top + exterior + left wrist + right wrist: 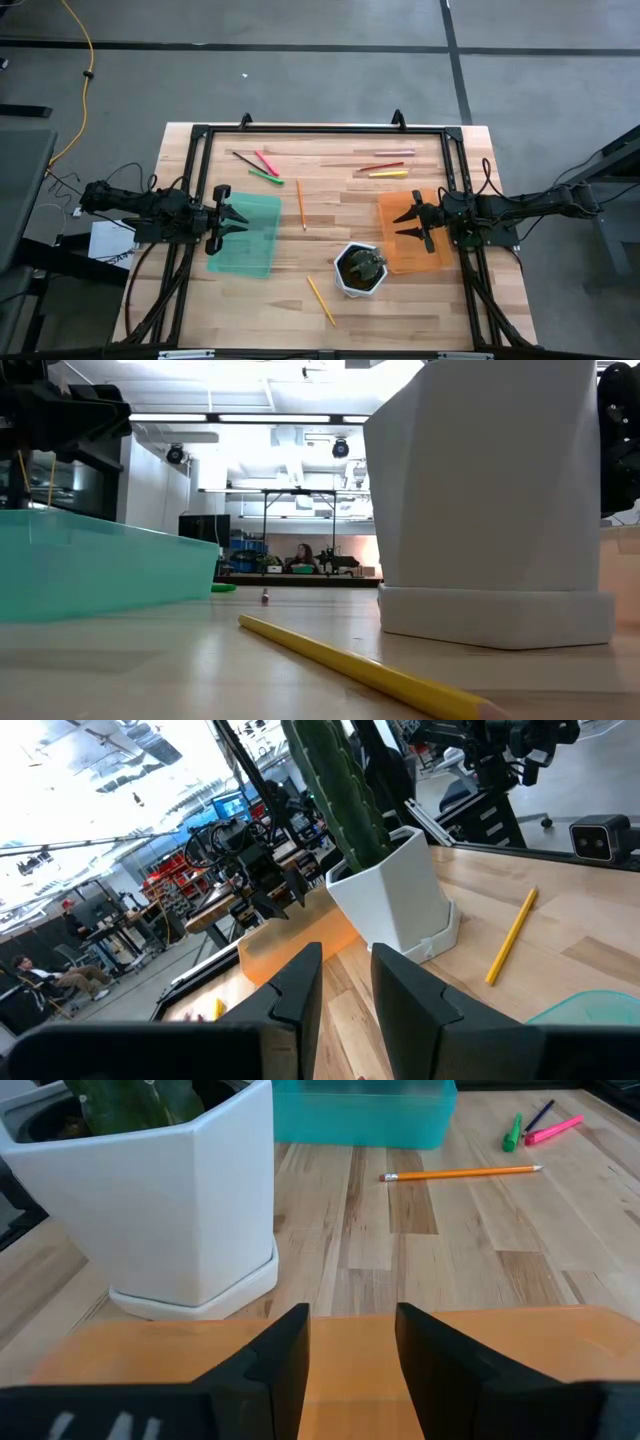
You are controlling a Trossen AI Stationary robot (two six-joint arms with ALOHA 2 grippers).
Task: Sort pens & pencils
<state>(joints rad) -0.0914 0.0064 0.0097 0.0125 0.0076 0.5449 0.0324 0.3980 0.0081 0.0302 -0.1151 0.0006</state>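
A pink pen [266,162], a green pen [265,176] and a black pen [243,158] lie together at the far left of the table. A pink pen [395,153], a red-brown pencil [380,166] and a yellow pen [388,174] lie at the far right. An orange pencil [300,203] lies mid-table and a yellow-orange pencil [321,300] near the front. My left gripper [232,218] hangs open over the green tray [250,250]. My right gripper [408,222] hangs open over the orange tray [430,255]. Neither holds anything.
A white pot [360,268] with a cactus stands near the front, between the trays and beside the orange tray's near left corner. A black frame [320,130] runs along the table's far edge and sides. Bare wood lies between the two trays.
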